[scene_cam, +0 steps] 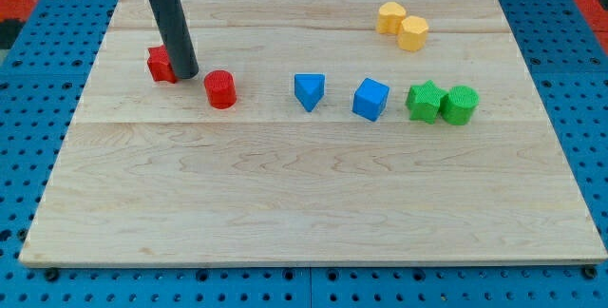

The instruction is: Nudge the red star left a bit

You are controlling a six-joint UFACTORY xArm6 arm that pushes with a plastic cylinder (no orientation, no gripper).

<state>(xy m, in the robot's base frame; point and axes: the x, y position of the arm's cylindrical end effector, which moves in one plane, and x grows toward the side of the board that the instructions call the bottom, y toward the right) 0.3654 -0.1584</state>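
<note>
Nearest you is the front edge of the pale wooden board (313,222), the largest thing here, filling most of the view and resting on a blue perforated surface (19,156). Next in size is the dark rod (174,28), which comes down from the view's top left and leans slightly toward the view's right as it descends. You have no claw to read here: the arm ends in that plain rod, so there is nothing to spread or pinch. My tip (186,77) sits on the board, pressed against the right side of the red star (160,64), which the rod partly hides, so its shape is hard to confirm. That red star lies in the board's upper left area. Just to the right of my tip, apart from it, stands the red cylinder (220,89). Further right along the same row you see the blue triangular block (309,90), the blue cube (370,99), then the green star (424,101) touching the green cylinder-like block (459,105). Near the view's top right, two yellow blocks (401,26) sit touching each other.
</note>
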